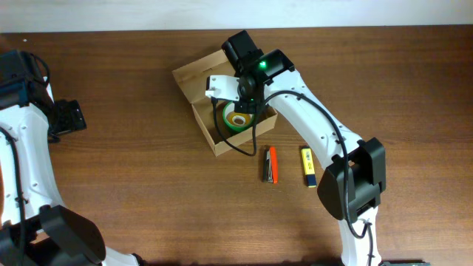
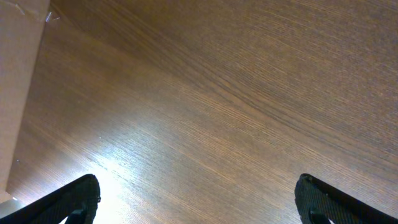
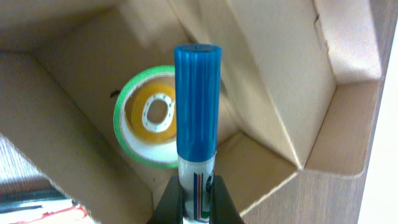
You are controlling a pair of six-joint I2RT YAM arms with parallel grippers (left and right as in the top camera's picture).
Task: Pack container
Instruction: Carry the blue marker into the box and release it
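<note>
Right tool (image 3: 198,202) clamped on blue-capped marker (image 3: 197,106) above container (image 3: 273,81) | left tool (image 2: 199,202) spread wide over brown wood table (image 2: 217,93)

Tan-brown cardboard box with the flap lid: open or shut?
Open. The cardboard box has its flap lid folded back, and the right wrist view looks straight inside at a green-edged tape roll in it.

Tan-brown cardboard container (image 1: 194,80) on a dark-brown, wood-grained worktop (image 1: 111,185). The tape roll (image 3: 127,140) is green with a yellow core. The blue-capped marker (image 3: 198,93) has a white barrel printed in blue, red and green. Also pictured: an orange-and-black pen (image 1: 271,164), a yellow pen (image 1: 308,167) tipped dark blue, and the white right arm (image 1: 310,122) with black joints.
</note>
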